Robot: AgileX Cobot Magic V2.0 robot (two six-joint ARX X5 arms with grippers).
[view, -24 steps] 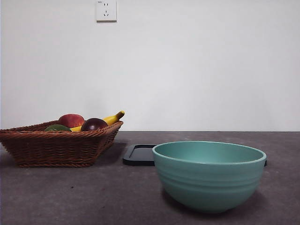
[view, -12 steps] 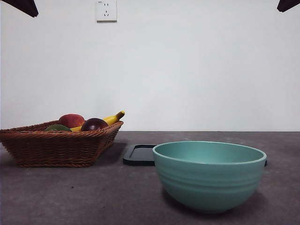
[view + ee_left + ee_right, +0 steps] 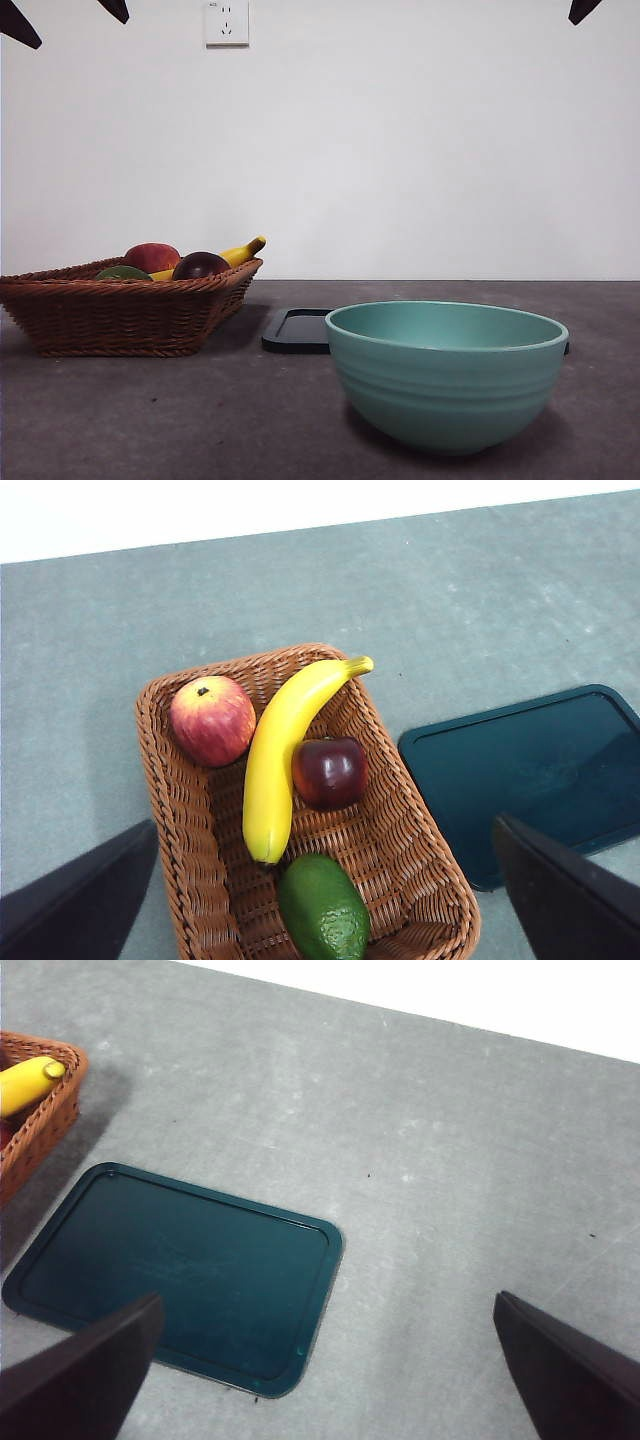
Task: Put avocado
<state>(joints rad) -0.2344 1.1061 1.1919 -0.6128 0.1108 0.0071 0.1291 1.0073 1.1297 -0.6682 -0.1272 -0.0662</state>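
Observation:
The avocado (image 3: 322, 910) is dull dark green and lies in the wicker basket (image 3: 158, 780), at the end nearest my left gripper. In the front view only its top (image 3: 122, 272) shows over the basket rim (image 3: 120, 290). My left gripper (image 3: 323, 822) is open and empty, high above the basket; in the front view its tips (image 3: 20, 25) show at the top left corner. My right gripper (image 3: 328, 1298) is open and empty, high above the dark tray (image 3: 180, 1270) and the table, and it shows as a black tip (image 3: 583, 8) at the top right.
The basket also holds a red apple (image 3: 212, 720), a banana (image 3: 285, 745) and a dark purple-brown fruit (image 3: 330, 772). The dark tray (image 3: 530, 770) lies flat beside the basket. A teal bowl (image 3: 445, 375) stands near the front, before the tray (image 3: 295, 330).
One second ago no arm showed in the front view. Black tips have since come in at both top corners, and the left one now shows two spread tips. The objects have not moved.

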